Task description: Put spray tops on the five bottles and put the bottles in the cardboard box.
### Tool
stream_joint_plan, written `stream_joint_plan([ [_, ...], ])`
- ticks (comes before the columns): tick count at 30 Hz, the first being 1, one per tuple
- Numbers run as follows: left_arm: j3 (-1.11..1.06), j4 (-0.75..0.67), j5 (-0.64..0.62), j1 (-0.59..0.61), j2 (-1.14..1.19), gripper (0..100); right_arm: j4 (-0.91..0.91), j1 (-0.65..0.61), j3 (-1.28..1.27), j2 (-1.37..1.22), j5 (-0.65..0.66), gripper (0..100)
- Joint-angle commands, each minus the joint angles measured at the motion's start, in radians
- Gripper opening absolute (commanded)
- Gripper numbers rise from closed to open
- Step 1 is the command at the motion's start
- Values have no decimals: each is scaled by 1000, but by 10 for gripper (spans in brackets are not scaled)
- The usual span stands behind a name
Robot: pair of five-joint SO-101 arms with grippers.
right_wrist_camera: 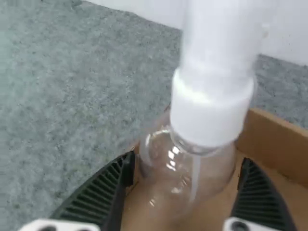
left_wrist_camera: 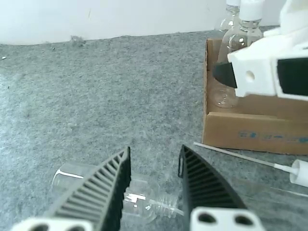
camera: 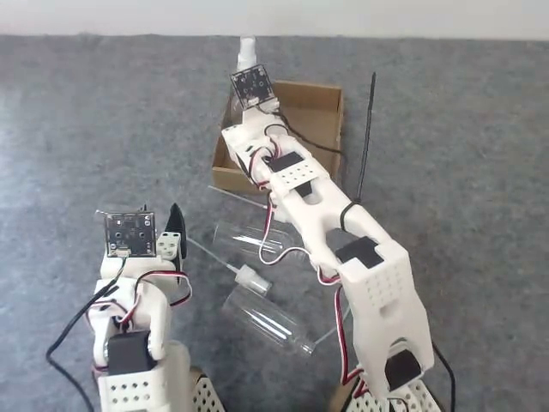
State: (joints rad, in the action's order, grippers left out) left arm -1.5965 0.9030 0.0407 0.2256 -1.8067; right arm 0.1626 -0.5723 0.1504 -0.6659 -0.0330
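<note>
Right gripper (right_wrist_camera: 186,166) is open around a capped bottle (right_wrist_camera: 185,190). The bottle's white spray top (right_wrist_camera: 211,96) stands upright above the fingers, and the cardboard box (right_wrist_camera: 274,139) wall sits just behind and beneath. Left gripper (left_wrist_camera: 155,151) hangs low over grey carpet (left_wrist_camera: 96,96) with its jaws apart. An uncapped bottle (left_wrist_camera: 139,201) lies on its side between and under the fingers. A loose spray top (left_wrist_camera: 299,172) lies off to this gripper's right, near the box front.

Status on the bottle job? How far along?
Done: two capped bottles are in the cardboard box, one between the right gripper's open fingers. In hand: left gripper open over an uncapped bottle. Left: loose spray top, another bottle lying nearby.
</note>
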Motion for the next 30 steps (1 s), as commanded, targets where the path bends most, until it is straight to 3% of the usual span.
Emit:
stream_joint_plan([
  [1, 8, -2, 5, 5, -17, 152, 4, -18, 37, 31, 15, 292],
  [9, 8, -2, 5, 5, -17, 152, 16, -18, 28, 64, 15, 292],
  [30, 8, -3, 5, 5, -17, 152, 461, -10, 17, 305, 17, 293],
])
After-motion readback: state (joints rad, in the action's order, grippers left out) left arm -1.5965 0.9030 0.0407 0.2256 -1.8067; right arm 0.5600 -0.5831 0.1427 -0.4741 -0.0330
